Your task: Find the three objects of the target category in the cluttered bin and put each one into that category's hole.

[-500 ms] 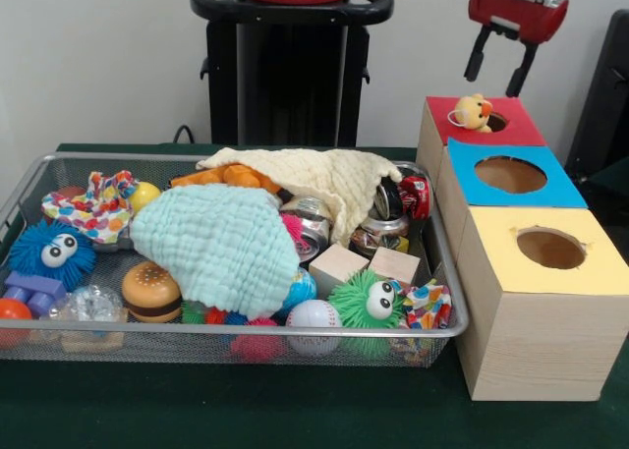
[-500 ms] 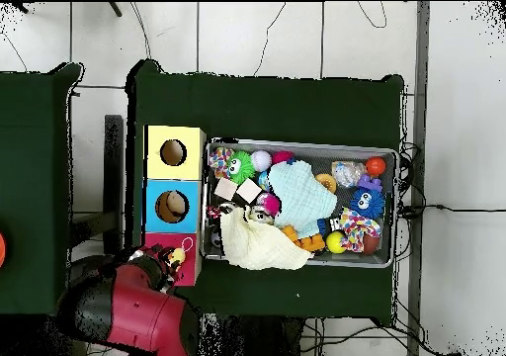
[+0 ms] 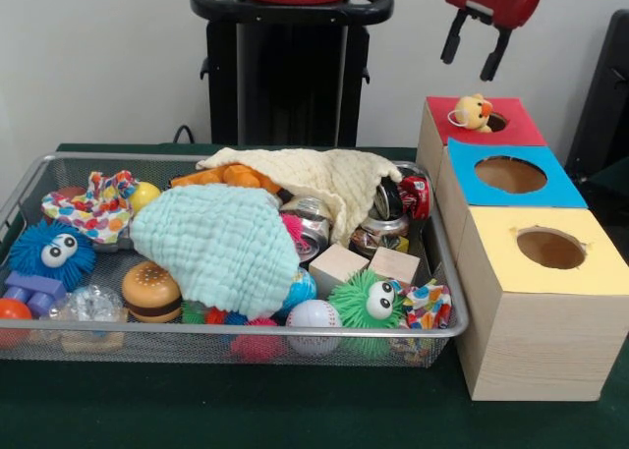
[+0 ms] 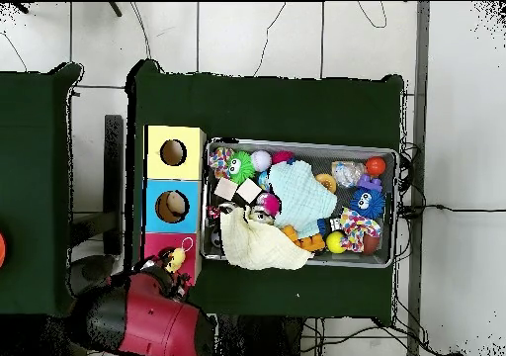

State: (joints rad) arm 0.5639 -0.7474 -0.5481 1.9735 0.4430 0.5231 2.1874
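Observation:
My gripper (image 3: 467,66) hangs open and empty high above the red-topped box (image 3: 442,110), a little left of it. A small yellow-orange plush toy (image 3: 473,112) sits on the red top at the left edge of the hole (image 3: 497,123); it also shows in the overhead view (image 4: 178,260). In the wire-mesh bin (image 3: 246,326), an orange plush toy (image 3: 231,177) lies partly under a cream cloth (image 3: 324,179). No third plush toy shows. In the overhead view the red arm (image 4: 148,317) covers the gripper.
A mint cloth (image 3: 216,243) covers the bin's middle. Around it lie fuzzy blue (image 3: 51,252) and green (image 3: 369,302) balls, a toy burger (image 3: 151,292), wooden blocks (image 3: 339,267) and cans. Blue-topped (image 3: 511,174) and yellow-topped (image 3: 550,248) boxes stand in front of the red one.
In the front view the gripper has moved left and slightly up. The plush toy on the red top has not moved.

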